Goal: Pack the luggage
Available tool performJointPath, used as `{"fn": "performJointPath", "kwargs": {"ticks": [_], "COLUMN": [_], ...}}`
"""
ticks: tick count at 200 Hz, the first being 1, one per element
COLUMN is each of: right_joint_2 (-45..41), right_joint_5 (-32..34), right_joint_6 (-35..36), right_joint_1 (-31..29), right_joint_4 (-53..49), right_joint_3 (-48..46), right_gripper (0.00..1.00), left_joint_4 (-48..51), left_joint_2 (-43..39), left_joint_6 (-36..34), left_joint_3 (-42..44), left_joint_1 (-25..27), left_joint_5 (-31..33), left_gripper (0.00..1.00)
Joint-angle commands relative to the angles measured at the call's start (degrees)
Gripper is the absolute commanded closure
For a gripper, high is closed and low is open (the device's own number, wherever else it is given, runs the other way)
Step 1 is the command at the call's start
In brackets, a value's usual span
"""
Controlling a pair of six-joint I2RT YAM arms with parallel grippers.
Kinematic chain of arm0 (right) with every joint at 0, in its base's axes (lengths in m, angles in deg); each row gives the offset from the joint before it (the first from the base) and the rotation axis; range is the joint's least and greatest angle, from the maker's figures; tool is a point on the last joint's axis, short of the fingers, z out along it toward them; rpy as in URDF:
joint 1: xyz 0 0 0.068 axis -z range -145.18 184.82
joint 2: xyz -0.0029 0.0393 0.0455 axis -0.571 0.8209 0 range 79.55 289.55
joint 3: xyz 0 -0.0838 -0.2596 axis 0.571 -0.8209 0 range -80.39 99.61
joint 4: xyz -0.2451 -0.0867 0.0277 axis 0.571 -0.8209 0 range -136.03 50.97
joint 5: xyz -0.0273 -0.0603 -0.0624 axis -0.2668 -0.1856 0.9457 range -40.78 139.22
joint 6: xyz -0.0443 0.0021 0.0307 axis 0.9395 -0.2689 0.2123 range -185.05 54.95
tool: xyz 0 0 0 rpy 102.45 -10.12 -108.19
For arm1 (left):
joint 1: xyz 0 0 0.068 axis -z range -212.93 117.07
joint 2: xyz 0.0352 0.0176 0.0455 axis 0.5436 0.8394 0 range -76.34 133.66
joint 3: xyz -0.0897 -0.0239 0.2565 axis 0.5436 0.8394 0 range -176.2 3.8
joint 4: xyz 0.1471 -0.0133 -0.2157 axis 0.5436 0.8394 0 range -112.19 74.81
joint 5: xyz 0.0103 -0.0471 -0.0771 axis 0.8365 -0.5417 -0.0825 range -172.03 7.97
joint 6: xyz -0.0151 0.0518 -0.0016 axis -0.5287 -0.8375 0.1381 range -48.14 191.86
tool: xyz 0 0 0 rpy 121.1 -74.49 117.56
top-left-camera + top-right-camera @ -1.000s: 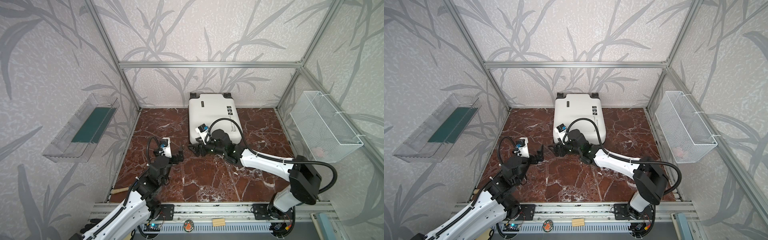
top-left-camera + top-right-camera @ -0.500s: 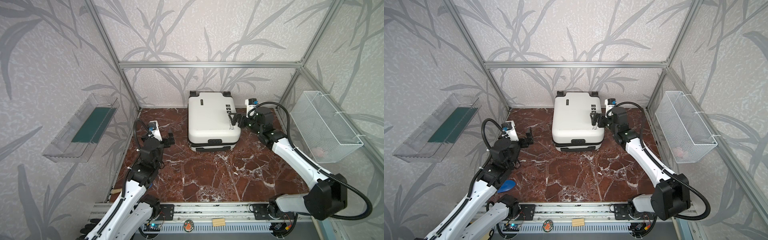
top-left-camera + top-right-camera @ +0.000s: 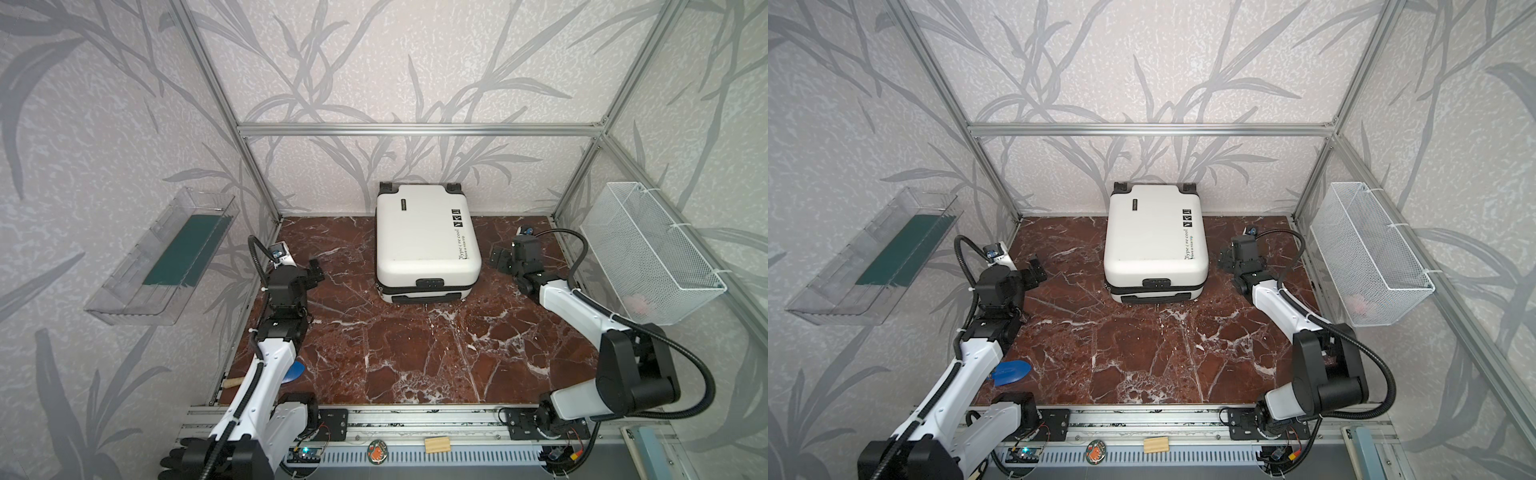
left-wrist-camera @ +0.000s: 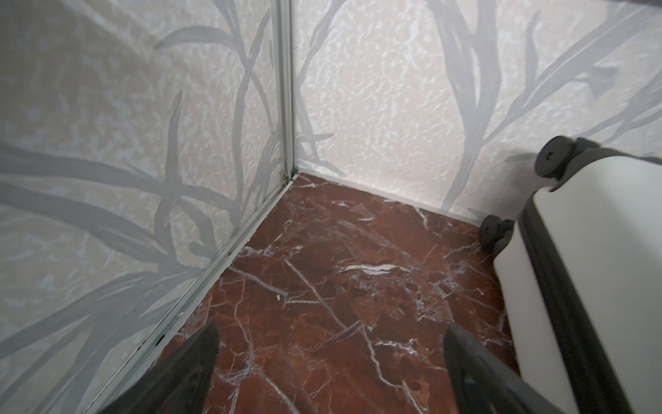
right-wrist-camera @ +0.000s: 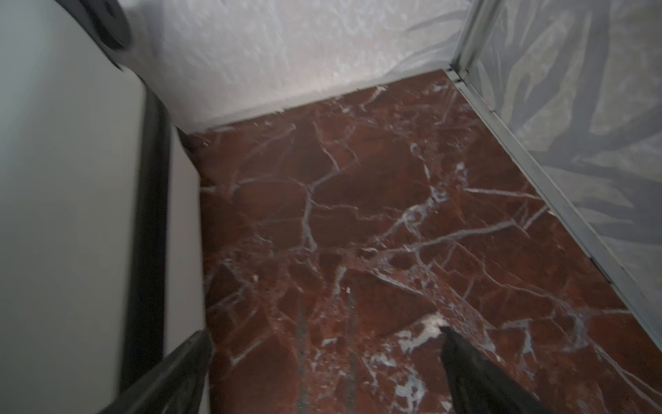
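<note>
Suitcase (image 3: 426,241) flat and closed at the far middle of the table (image 3: 415,357), wheels toward the far wall, handle on the near edge. By the look of it stiff, smooth and slippery over the white shell, too broad to pinch across, probably light enough to skid when pushed, so best taken at the near handle or along the black seam, with the opposite side braced. Left claw (image 3: 316,270) spread wide and empty off to its left, right claw (image 3: 498,257) spread wide and empty close by its right side — no contact with either.
</note>
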Motion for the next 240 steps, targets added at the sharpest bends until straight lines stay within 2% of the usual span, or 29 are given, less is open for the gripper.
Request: {"fn": "performJointPath", "kwargs": {"ticks": [1, 26, 50, 91, 115, 144, 183, 195, 212, 225, 240], "right_joint_2": [2.2, 3.6, 2.7, -0.5, -2.0, -1.9, -1.2, -0.7, 0.8, 2.7, 3.1], "right_joint_5": [10.2, 11.9, 9.3, 8.5, 9.6, 9.0, 10.1, 9.4, 7.6, 4.7, 2.3], "right_joint_6": [3.9, 5.9, 7.4, 7.7, 10.2, 14.9, 17.8, 18.2, 19.3, 21.4, 22.6], "right_joint_1": [0.2, 0.2, 0.5, 0.5, 0.4, 0.4, 0.5, 0.5, 0.5, 0.5, 0.5], "right_joint_4": [6.7, 10.3, 14.9, 14.3, 12.4, 17.7, 19.3, 24.1, 37.6, 46.2, 45.4], "right_joint_3": [-2.8, -5.6, -7.9, -10.0, -10.4, -12.2, -15.0, -18.2, -24.6, -26.9, -26.2], "right_gripper": [0.01, 0.01, 0.01, 0.01, 0.01, 0.01, 0.01, 0.01, 0.01, 0.01, 0.01], "left_joint_4": [-7.7, -12.4, -17.1, -26.0, -28.5, -35.7, -36.3, -42.6, -52.7, -49.7, -46.3], "left_joint_2": [0.8, 2.8, 6.5, 13.7, 16.6, 22.2, 26.9, 29.9, 35.2, 35.0, 35.3], "left_joint_6": [-1.2, -2.8, -2.6, -2.7, -2.6, -3.1, -6.2, -7.0, -7.7, -8.0, -8.5], "left_joint_3": [3.2, 7.0, 10.3, 14.7, 15.1, 15.4, 12.8, 14.4, 16.6, 15.3, 13.3], "left_joint_1": [-2.3, -3.1, -3.1, -3.0, -3.0, -3.0, -3.0, -3.0, -3.0, -2.9, -2.9], "left_joint_5": [-1.2, -0.8, -0.9, -1.6, -3.3, -7.7, -11.1, -12.7, -13.8, -14.4, -15.7], "left_gripper": [0.01, 0.01, 0.01, 0.01, 0.01, 0.01, 0.01, 0.01, 0.01, 0.01, 0.01]}}
